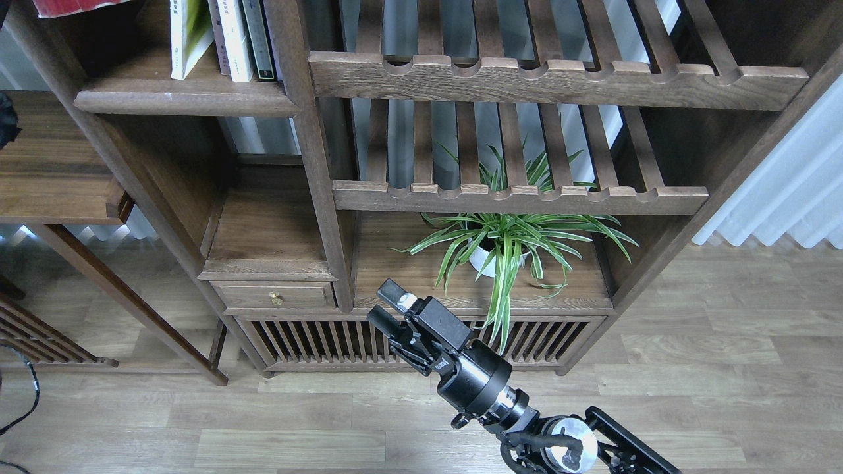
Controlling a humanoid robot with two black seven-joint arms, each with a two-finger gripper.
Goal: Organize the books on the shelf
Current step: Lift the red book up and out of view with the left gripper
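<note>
Fingers [394, 291] of the right gripper [387, 304] stand slightly apart with nothing between them, low in front of the cabinet near the potted plant [507, 247]. On the shelf [184, 100] at upper left, upright books [217, 36] stand together, with a red book [72, 6] at the top edge. Left gripper state cannot be determined.

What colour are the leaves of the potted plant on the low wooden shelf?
Green with pale stripes, on the potted plant; the head view shows it.
</note>
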